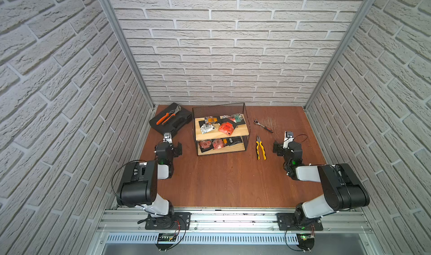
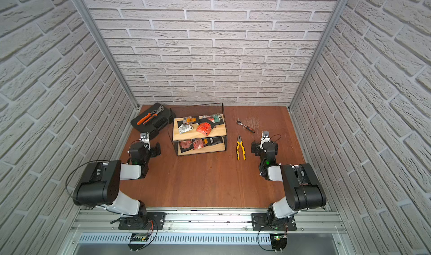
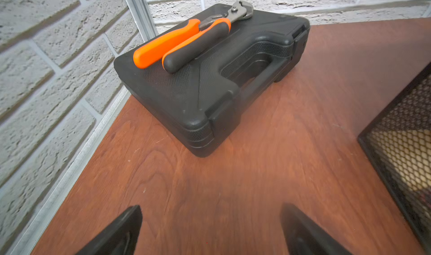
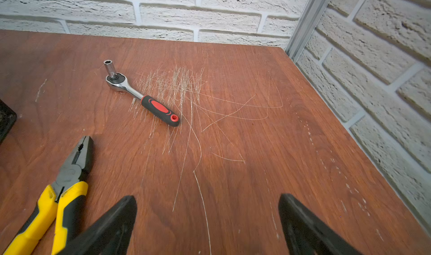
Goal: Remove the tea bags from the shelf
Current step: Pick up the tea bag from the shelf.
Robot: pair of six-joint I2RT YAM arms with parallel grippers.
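Tea bags (image 1: 225,127) all lie on the shelf (image 1: 242,132), as far as I can see: none shows on the tabletop (image 1: 221,183) in both top views. A loose heap of red, black-and-orange, silvery and teal ones covers the upper board, some overlapping. A further row sits on the lower board (image 1: 229,149), partly hidden under the upper one. So I judge the task not begun; every bag is left to take out.

My left claw (image 3: 211,228) is spread wide and empty, low over bare tabletop between the tool case (image 3: 210,90) and the shelf's mesh side. My right claw (image 4: 207,223) is likewise spread and empty on the shelf's other side, with the yellow pliers (image 4: 58,195) just beside it and the ratchet (image 4: 142,95) further off. Neither claw points at the shelf; each faces the back wall. The upper heap looks the easier start, being open from above. The lower bags I would likely have to draw out through the front.
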